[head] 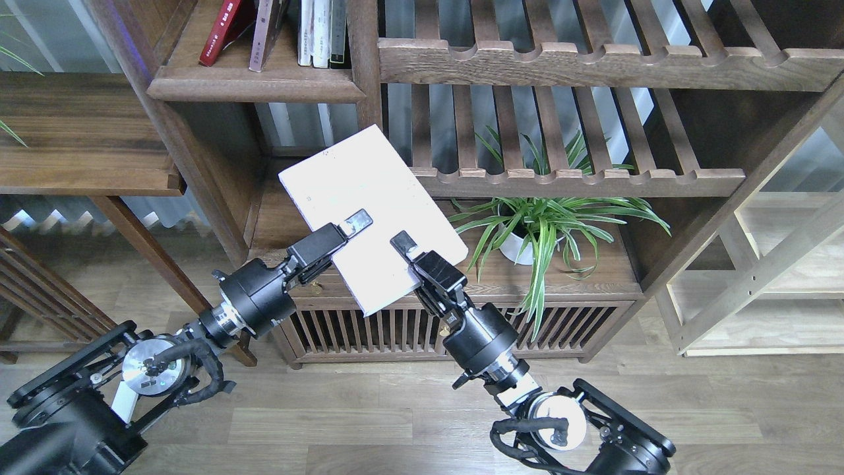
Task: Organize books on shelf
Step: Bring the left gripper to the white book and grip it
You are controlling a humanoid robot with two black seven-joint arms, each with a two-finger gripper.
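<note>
Legible text: none.
Red book [221, 31], upper shelf [257, 84]: pale lettering runs along spine, too small and blurred to read.
Upright pale books [321, 31] beside it: dark marks on spines, unreadable.
White book [369, 211]: cover blank apart from few tiny specks, no title, no print visible.
No brand marks, numbers, labels or signs readable anywhere on robot arms, furniture or plant pot [517, 247].

head view, forward and down, close on shelf [257, 86]
</note>
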